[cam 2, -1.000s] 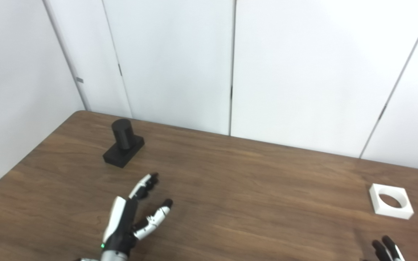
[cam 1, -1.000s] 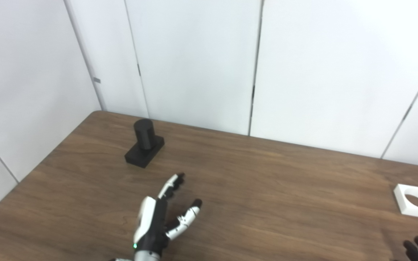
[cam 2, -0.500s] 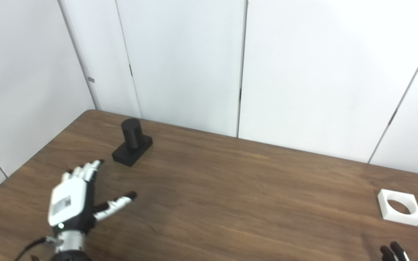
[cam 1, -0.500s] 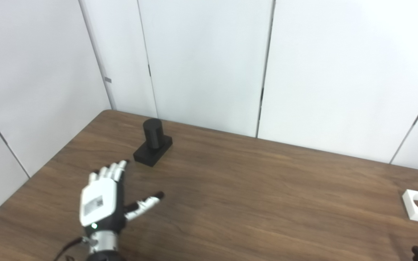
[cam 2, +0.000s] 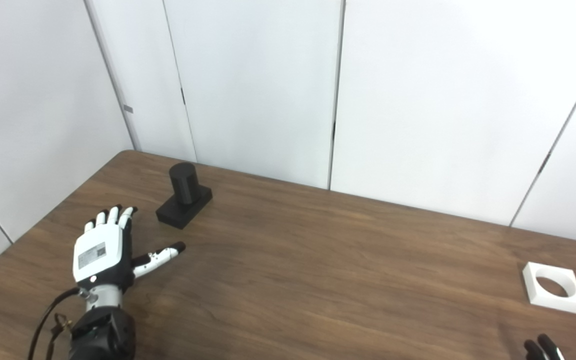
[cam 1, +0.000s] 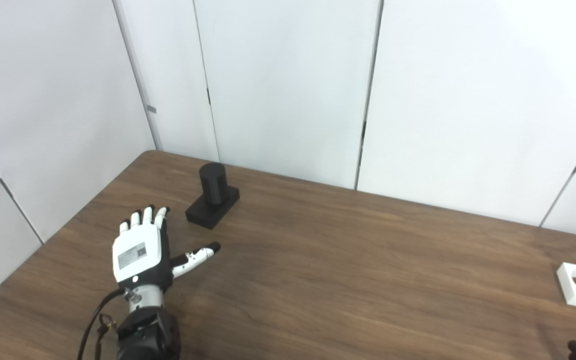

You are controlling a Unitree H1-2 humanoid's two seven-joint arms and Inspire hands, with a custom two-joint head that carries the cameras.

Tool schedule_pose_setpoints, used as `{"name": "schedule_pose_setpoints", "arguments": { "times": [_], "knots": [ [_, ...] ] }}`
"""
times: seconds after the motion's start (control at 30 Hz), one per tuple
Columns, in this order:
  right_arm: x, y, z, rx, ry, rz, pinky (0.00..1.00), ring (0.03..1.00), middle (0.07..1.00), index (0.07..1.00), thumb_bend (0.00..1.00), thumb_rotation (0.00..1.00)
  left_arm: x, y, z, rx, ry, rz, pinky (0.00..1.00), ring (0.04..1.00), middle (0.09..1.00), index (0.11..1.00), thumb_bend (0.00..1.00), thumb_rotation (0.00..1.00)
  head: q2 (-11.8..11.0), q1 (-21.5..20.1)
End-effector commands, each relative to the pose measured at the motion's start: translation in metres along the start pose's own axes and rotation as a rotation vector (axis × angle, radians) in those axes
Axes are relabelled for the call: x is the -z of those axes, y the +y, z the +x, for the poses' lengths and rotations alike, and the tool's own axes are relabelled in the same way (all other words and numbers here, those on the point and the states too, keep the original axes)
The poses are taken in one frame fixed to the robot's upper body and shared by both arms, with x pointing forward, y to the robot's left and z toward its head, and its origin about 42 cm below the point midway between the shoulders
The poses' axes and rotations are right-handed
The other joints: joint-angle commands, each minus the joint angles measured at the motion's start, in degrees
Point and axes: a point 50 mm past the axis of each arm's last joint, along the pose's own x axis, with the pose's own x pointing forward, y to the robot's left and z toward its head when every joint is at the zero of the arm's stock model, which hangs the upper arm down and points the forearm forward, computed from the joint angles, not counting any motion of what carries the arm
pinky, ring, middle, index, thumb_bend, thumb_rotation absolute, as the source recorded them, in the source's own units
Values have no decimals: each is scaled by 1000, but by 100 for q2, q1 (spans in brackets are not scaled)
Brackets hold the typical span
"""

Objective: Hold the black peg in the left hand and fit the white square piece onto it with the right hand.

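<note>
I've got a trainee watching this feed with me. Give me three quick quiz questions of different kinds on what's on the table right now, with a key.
1. True or false: the left hand is already gripping the black peg.
2. Multiple choice: the white square piece lies (A) beside the peg, (B) on the peg, (C) flat near the table's right edge.
3. Fill in: the peg stands upright on a black ____ base.

Key:
1. False. The left hand is open, fingers spread, short of the peg.
2. C. Only the fingertips of the right hand show at the bottom edge.
3. Rectangular.
</note>
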Motion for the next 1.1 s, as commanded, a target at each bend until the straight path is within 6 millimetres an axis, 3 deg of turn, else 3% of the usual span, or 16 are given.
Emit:
{"name": "schedule_pose_setpoints", "arguments": {
  "times": [0.0, 0.33, 0.7, 1.07],
  "knots": [
    [5, 4, -2, -12, 39, 10, 970, 960, 916, 918, 704, 1000, -3, 16, 22, -83, -11, -4, 1000, 1000, 977, 895, 950, 794, 5, -10],
    [2, 6, -4, -11, 42, 9, 933, 943, 907, 901, 737, 1000, -21, 3, 55, -67, -28, 2, 1000, 991, 954, 871, 977, 806, 41, -35],
    [1, 8, -5, -16, 34, -9, 944, 945, 902, 911, 702, 1000, -38, -10, 86, -36, -40, 55, 1000, 994, 951, 878, 976, 789, 70, -74],
    [0, 8, -5, -43, 11, -19, 923, 949, 904, 926, 716, 1000, -49, -17, 95, -32, -46, 32, 1000, 955, 930, 878, 996, 781, 111, -109]
  ]
}}
